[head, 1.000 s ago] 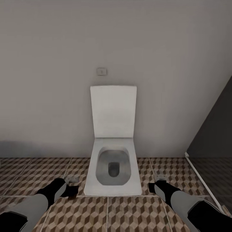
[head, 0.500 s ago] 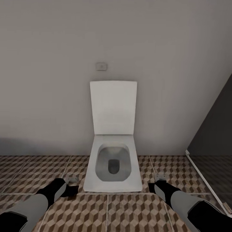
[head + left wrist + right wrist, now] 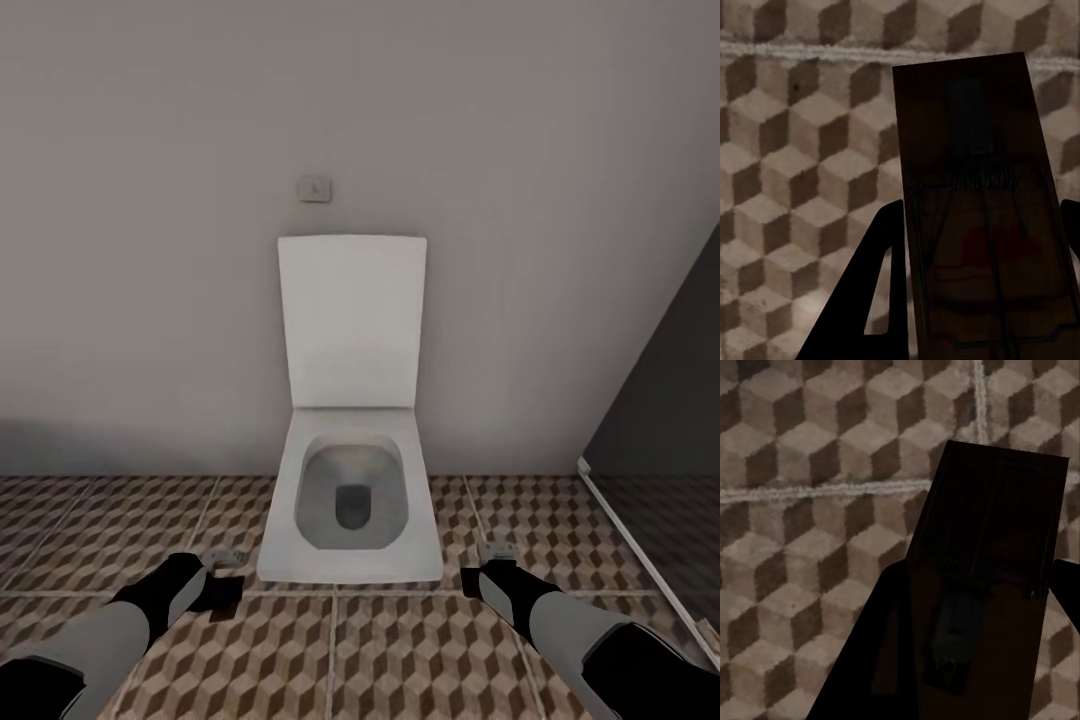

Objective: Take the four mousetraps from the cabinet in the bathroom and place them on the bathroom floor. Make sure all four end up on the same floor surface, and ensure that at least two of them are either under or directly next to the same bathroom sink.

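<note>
Change: toilet [image 3: 350,490] sits higher in my head view; my arms look unmoved.
Left gripper [image 3: 975,247]: clamped on a mousetrap [image 3: 975,202], above the bathroom floor [image 3: 787,150].
Right gripper [image 3: 975,607]: clamped on a second mousetrap [image 3: 982,585].
Room: toilet between my arms, against a grey wall [image 3: 150,250].

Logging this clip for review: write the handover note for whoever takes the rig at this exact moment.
Left hand: shut on a mousetrap.
Right hand: shut on a second mousetrap.
Both are held above the bathroom floor, either side of an open toilet.
Done: two traps picked up; none seen set down.
Left: find the sink, place these beside or under it, then deal with the other two traps.
</note>
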Tool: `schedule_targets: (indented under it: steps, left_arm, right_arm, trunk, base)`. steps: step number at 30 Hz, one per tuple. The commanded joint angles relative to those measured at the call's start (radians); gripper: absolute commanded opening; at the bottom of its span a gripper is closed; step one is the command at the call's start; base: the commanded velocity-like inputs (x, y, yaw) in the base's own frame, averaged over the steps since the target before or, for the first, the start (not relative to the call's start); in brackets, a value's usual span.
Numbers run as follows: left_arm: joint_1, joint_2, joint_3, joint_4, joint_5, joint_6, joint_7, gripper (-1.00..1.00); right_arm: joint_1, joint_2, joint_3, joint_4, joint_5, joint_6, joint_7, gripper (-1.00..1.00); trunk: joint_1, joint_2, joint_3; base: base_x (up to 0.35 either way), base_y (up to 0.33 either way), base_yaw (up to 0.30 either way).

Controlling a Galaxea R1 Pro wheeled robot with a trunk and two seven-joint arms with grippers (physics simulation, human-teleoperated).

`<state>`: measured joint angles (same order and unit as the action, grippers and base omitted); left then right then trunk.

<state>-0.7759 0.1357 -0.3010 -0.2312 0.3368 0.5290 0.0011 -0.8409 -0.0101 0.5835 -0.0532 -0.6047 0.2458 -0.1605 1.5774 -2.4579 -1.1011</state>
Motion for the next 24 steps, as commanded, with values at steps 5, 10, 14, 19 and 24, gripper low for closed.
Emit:
schedule_targets:
  steps: [5,10,14,19,24]
  left_arm:
    - [0.0,0.001,-0.007,-0.002,0.005,0.004,0.002,-1.0]
    - [0.0,0.001,-0.007,-0.002,0.005,0.003,0.001,-1.0]
    - [0.0,0.001,-0.007,-0.002,0.005,0.003,0.0,-1.0]
    - [0.0,0.001,-0.007,-0.002,0.005,0.003,0.0,-1.0]
    - [0.0,0.001,-0.007,-0.002,0.005,0.003,0.0,-1.0]
  right_arm:
    - [0.0,-0.001,0.009,-0.004,-0.006,0.002,-0.005,-1.0]
    - [0.0,0.001,0.009,-0.002,-0.006,-0.091,-0.005,-1.0]
    - [0.002,0.001,0.009,-0.001,-0.009,-0.163,-0.005,-1.0]
    - [0.002,0.001,0.009,0.0,-0.009,-0.174,-0.005,-1.0]
    - [0.002,0.001,0.009,-0.001,-0.009,-0.175,-0.005,-1.0]
  trunk:
    - [0.019,-0.036,-0.017]
    - [0.024,-0.043,-0.035]
    - [0.026,-0.044,-0.051]
    - [0.028,-0.045,-0.07]
    - [0.031,-0.046,-0.089]
  base:
    - [0.0,0.0,0.0]
    - [0.0,0.0,0.0]
    - [0.0,0.0,0.0]
    - [0.0,0.0,0.0]
    - [0.0,0.0,0.0]
